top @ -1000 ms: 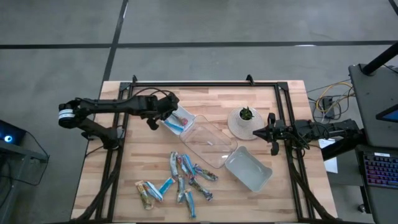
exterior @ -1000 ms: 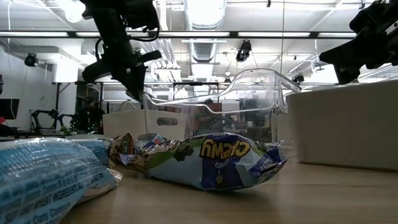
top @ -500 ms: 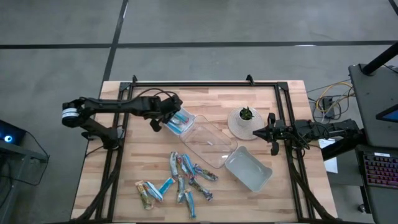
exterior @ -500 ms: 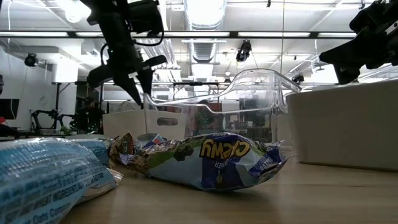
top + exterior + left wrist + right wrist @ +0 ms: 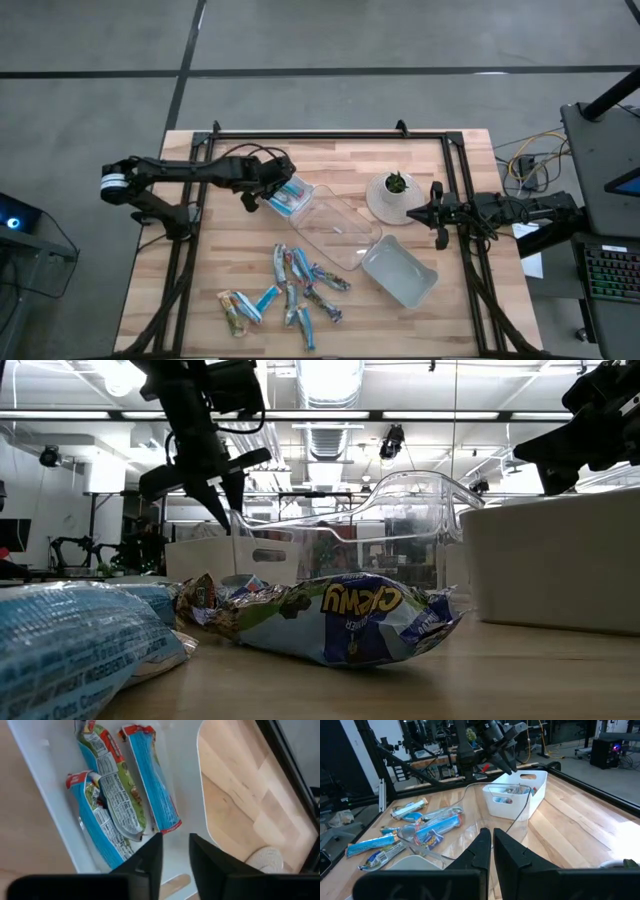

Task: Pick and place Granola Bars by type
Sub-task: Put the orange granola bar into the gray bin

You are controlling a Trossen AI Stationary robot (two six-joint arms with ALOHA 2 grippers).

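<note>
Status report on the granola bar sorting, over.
Left gripper over the white tray, fingers slightly apart, empty. Three bars inside. Right gripper parked by the plant pot. Loose bars unsorted; path clear.

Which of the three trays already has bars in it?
The white tray under the left gripper, nearest the table's far left; it holds three blue-wrapped bars. The clear tray and the other white tray look empty.

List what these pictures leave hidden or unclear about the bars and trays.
- Bars in the tray: high view too small to count; left wrist view cuts them off at its edge and behind the left gripper.
- Loose bars: overlapping, types unclear from above.
- Low view: a bar up close blocks the pile behind.
</note>
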